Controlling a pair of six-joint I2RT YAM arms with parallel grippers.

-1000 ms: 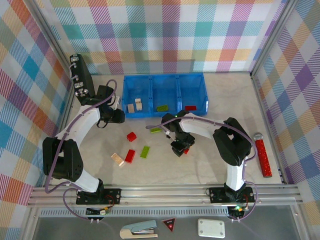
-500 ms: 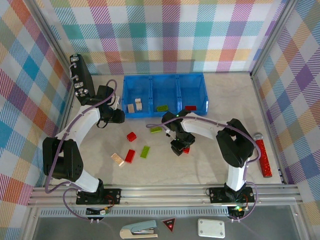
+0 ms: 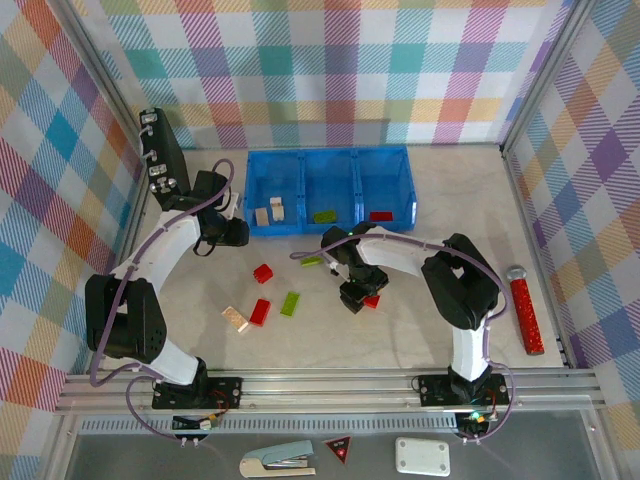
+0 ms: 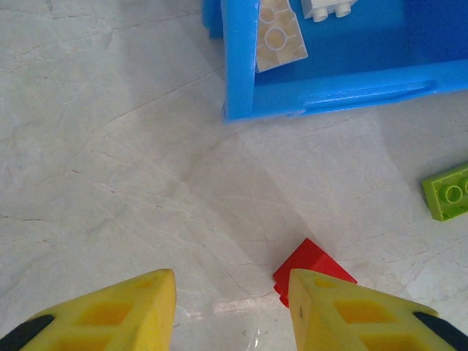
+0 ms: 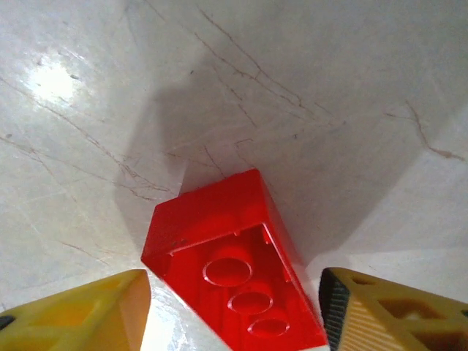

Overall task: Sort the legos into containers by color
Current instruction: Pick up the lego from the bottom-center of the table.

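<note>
While right hand (image 5: pixel 234 303) has edged left, released astride red brick (image 5: pixel 219 245); left hand (image 4: pixel 232 296) released, unmoved

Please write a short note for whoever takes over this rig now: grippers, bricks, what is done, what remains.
Left gripper: open, empty, over the table beside the bright blue plastic tray.
Right gripper: open, astride an upturned red plastic brick.
Done: two cream bricks in left compartment, one lime green brick in middle, one red brick in right.
Left: that red one, two loose red bricks, two loose green bricks, one loose cream brick.
</note>
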